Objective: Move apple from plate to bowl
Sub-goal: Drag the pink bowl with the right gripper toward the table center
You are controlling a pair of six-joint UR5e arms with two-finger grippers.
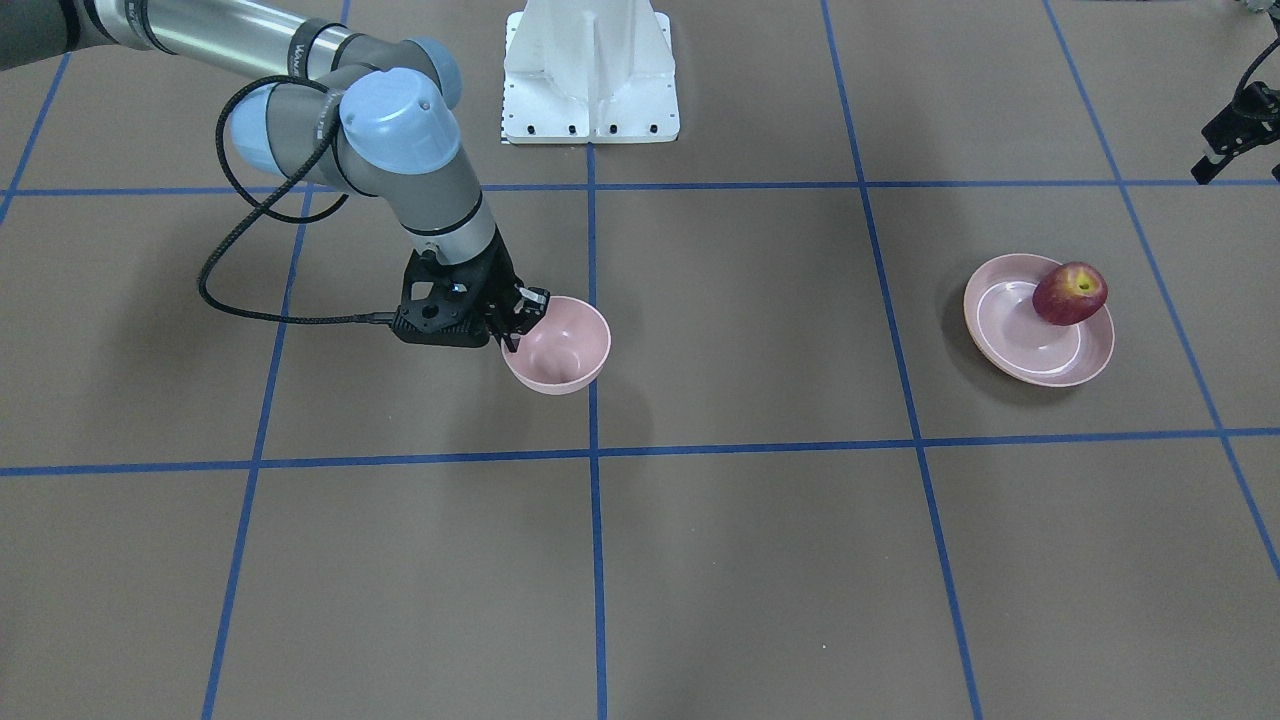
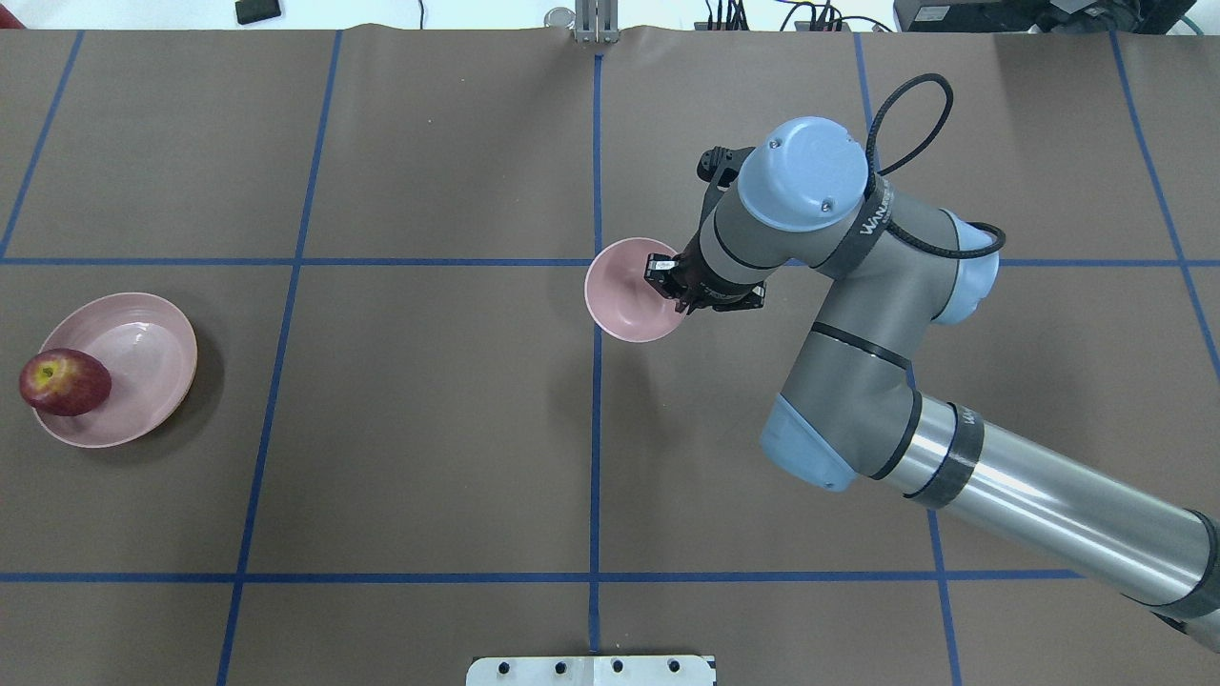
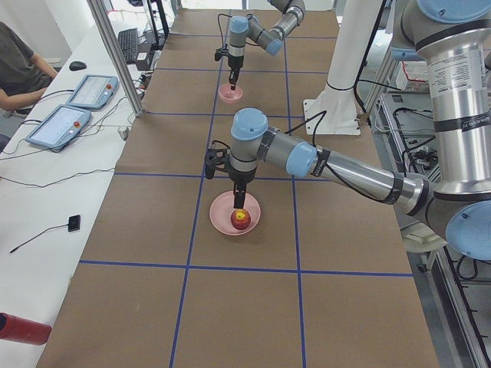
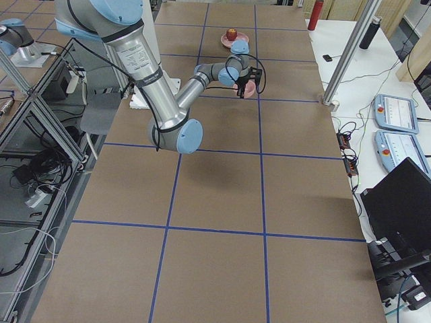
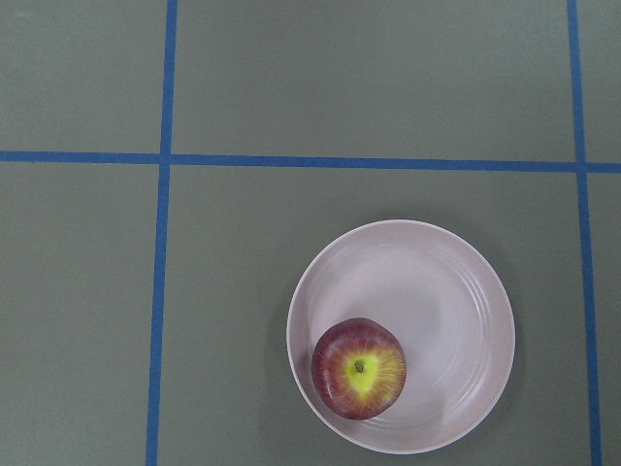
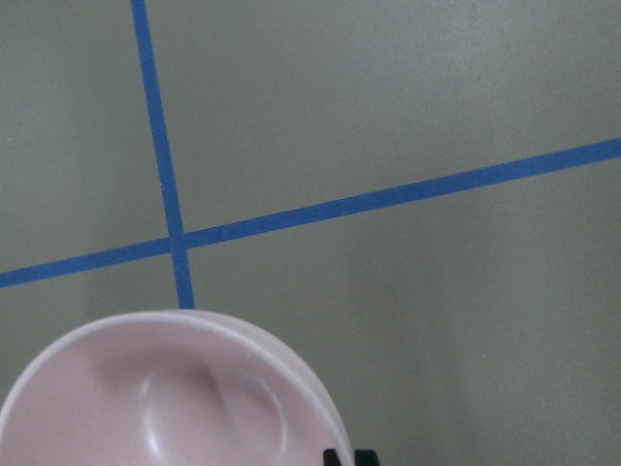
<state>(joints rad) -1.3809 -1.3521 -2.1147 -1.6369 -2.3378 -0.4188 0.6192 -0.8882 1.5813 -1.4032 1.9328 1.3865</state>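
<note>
Exterior left view, near to far. Nearest: one apple (image 3: 241,220), stem hollow up, sitting on the near edge of the one plate (image 3: 222,208). The left fingers (image 3: 240,201) hang well above it; I cannot tell their spread. My read: firm, waxy-smooth, fairly heavy, and apt to roll off that slope. Take it from above across the widest girth, without bruising. Far along the bench (image 3: 153,268): one bowl (image 1: 565,350), empty, rim pinched narrow between the right fingers (image 1: 515,335).
</note>
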